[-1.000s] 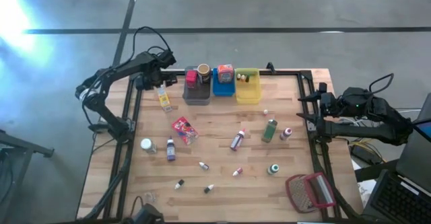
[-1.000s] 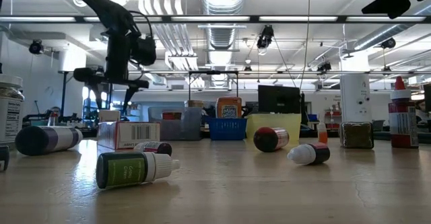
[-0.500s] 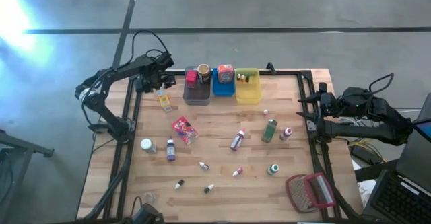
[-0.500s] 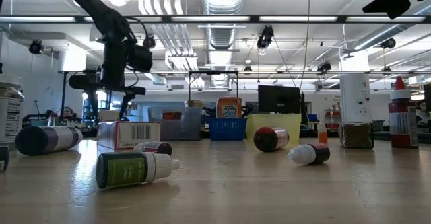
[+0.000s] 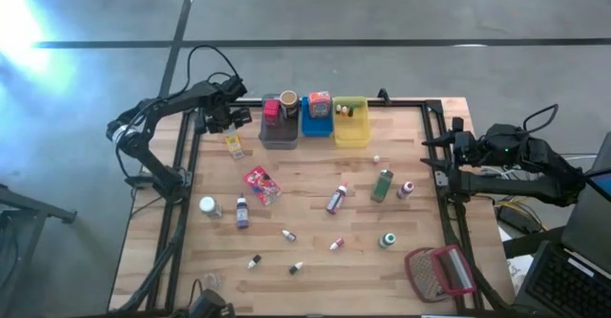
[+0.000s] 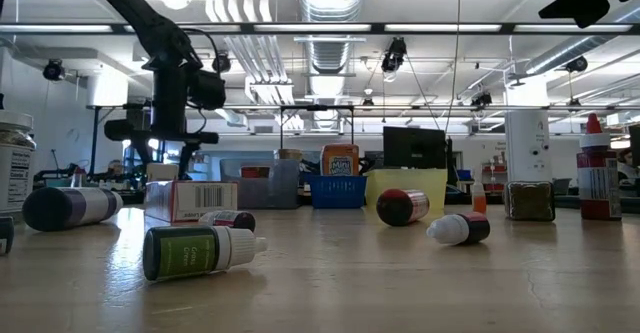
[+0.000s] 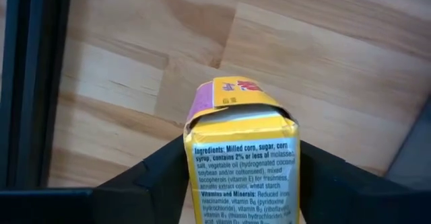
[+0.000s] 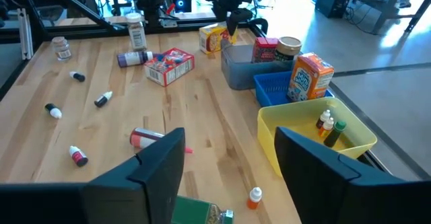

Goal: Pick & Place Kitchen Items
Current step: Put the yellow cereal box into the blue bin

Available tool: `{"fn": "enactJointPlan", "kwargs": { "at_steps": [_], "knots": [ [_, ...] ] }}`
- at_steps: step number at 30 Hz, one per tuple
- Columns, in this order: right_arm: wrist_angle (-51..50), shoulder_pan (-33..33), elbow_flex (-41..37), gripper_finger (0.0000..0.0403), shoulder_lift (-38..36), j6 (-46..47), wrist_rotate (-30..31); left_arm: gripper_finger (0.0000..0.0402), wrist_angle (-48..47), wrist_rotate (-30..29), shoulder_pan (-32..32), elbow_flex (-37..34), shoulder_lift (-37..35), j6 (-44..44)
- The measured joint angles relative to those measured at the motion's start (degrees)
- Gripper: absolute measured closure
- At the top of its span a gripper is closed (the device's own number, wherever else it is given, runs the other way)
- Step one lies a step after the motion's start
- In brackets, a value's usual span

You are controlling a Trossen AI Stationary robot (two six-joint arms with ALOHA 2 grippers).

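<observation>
My left gripper [image 5: 232, 127] sits in the upper left of the high view, over the yellow box [image 5: 233, 144] that lies on the table [image 5: 315, 261] just left of the grey bin [image 5: 279, 132]. In the left wrist view the yellow box [image 7: 241, 163] fills the gap between the two dark fingers [image 7: 151, 180], which are still closing around it, so I read the fingers as not yet clamped on it; the box end with the ingredients print faces the camera. My right gripper [image 5: 431, 163] waits at the right edge of the table in the high view, and from the right wrist view its fingers [image 8: 158, 160] stand apart with nothing between them. In the upper middle of the high view the grey bin, the blue bin [image 5: 318, 117] and the yellow bin [image 5: 350, 122] stand in a row, each with items already inside. Across the middle of the table lie the red packet [image 5: 261, 184], a purple bottle [image 5: 242, 211], a white-capped jar [image 5: 208, 205], the green bottle [image 5: 382, 185] and several tiny capped bottles. The red-framed mesh object [image 5: 439, 272] rests in the lower right corner.
</observation>
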Motion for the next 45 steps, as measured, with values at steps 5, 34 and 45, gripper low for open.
{"fn": "enactJointPlan", "kwargs": {
  "at_steps": [5, 34, 45],
  "knots": [
    [0.0, 0.0, 0.0, 0.0159, 0.0, -0.02, 0.0, 0.0201, -0.02, 0.28, 0.0, 0.02, 0.0, 1.1],
    [-0.01, 0.01, 0.0, 0.0051, 0.0, 0.0, 0.01, 0.0234, 0.39, 6.27, -0.12, 4.32, -21.84, 21.31],
    [0.0, 0.01, 0.0, 0.0039, 0.0, 0.0, 0.01, 0.0234, 31.39, 17.58, -11.95, 0.81, -27.18, 33.8]
  ]
}}
